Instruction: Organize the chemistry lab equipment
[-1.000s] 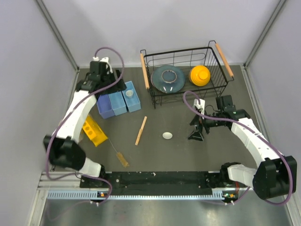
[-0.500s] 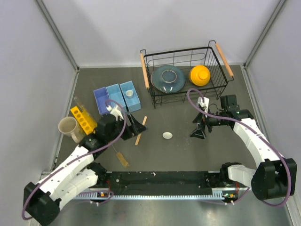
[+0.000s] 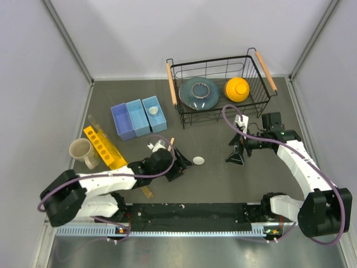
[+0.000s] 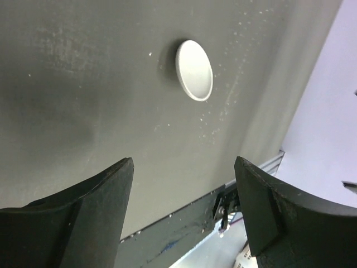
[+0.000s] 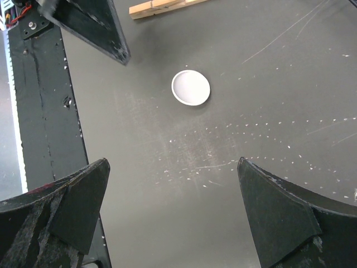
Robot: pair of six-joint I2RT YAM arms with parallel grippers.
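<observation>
A small white round dish lies on the dark table mid-front; it also shows in the left wrist view and the right wrist view. My left gripper is open and empty, low over the table just left of the dish. It covers most of the tan wooden stick, whose end shows in the right wrist view. The amber-bristled wire brush pokes out below the left arm. A second white dish sits in the rightmost light-blue bin. My right gripper is open and empty, right of the loose dish.
Three light-blue bins stand at back left. A yellow rack and a beige cup stand at the left. A black wire basket at the back holds a blue-grey plate and a yellow bowl.
My left arm has swung from the bins at back left down to the table's middle, ending next to the loose white dish. The right arm has hardly moved.
</observation>
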